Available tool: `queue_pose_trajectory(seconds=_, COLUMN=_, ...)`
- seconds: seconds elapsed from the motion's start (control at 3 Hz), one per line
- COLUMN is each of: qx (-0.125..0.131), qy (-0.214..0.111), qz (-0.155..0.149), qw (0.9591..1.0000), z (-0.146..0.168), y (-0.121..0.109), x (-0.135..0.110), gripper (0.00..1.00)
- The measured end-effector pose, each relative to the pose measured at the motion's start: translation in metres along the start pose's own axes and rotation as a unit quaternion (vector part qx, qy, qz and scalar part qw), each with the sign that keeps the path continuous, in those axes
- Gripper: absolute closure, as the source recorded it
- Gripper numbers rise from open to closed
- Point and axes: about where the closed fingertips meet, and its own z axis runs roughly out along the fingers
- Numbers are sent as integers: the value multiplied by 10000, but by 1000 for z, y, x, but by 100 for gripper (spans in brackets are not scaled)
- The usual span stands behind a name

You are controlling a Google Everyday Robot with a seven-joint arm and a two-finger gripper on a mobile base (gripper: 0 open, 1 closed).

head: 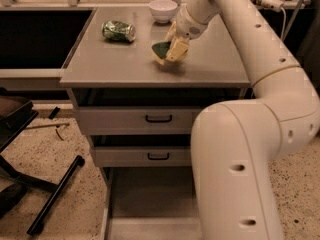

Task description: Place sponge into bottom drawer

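The sponge (160,50), dark green on top with a yellow base, is tilted and sits just above the cabinet top (125,64), near its middle. My gripper (173,50) reaches down from the white arm and is shut on the sponge's right side. The bottom drawer (150,204), a wide grey tray with low side walls, stands pulled open at floor level below the two upper drawers. Its floor is bare, and my arm hides its right part.
A crushed green can (118,31) lies at the back left of the cabinet top. A white bowl (163,10) stands at the back, behind the gripper. Two grey drawers with black handles (159,118) are slightly ajar. Black chair legs (50,194) lie on the floor at left.
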Motion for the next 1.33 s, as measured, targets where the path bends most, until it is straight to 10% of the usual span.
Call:
queue_pose_trajectory(seconds=0.33, qx=956, qy=-116, qz=85, qw=9953, z=-83, y=-1, x=5, gripper=100)
queue_pose_trajectory(seconds=0.67, qx=1977, qy=-217, qz=215, qw=9798, z=-180, y=18, x=-2, gripper=100)
queue_pose_trajectory(seconds=1.0, qx=2608, qy=-596, qz=255, qw=9632, z=-229, y=78, x=-41, gripper=100)
queue_pose_trajectory(seconds=1.33, qx=2608, qy=-596, qz=255, qw=9632, z=-229, y=78, x=-41, gripper=100)
